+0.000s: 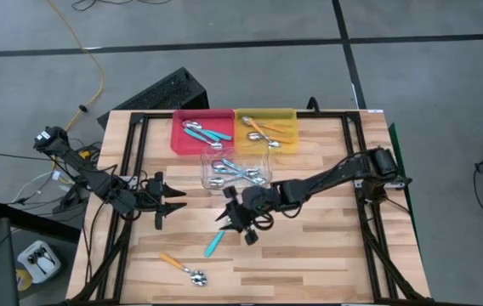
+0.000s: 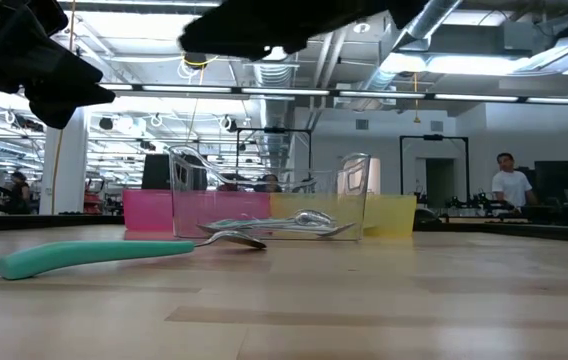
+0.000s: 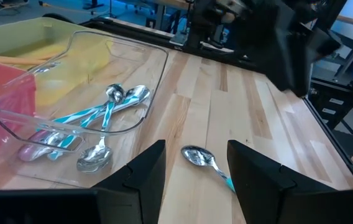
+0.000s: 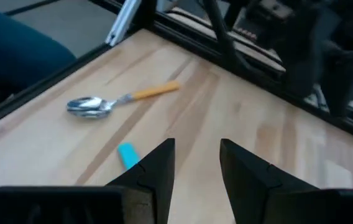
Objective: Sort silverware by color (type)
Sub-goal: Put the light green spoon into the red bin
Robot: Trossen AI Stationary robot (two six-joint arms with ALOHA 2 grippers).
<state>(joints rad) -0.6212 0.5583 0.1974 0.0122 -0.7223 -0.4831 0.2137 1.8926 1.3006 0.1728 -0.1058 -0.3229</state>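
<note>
While the right arm reaches in across the pale wooden-plank surface (image 1: pixel 309 246), its tool (image 1: pixel 235 223) hangs near the middle with its two dark fingers (image 4: pixel 158 163) parted by a narrow gap and nothing between them. Just beside and below that tool lies a teal-handled spoon with a shiny metal bowl (image 1: pixel 214 242), flat on the surface and touched by neither arm; the low view shows its teal handle stretched toward the camera and its bowl pointing at the trays. Nearer the front edge rests an orange-handled spoon with a metal bowl (image 1: pixel 182 267), well apart from both tools.

The left tool (image 1: pixel 169 204) sits toward the left side of the surface, its fingers (image 3: pixel 142 174) spread moderately and empty, facing the clear plastic tray (image 1: pixel 207 164). That tray holds several pale blue-handled metal spoons (image 1: pixel 240 172). Behind it, touching side by side, stand a red plastic tray (image 1: pixel 178 138) with teal-handled spoons (image 1: pixel 207 133) inside and a yellow plastic tray (image 1: pixel 289 115) with orange-handled spoons (image 1: pixel 267 132) inside.
</note>
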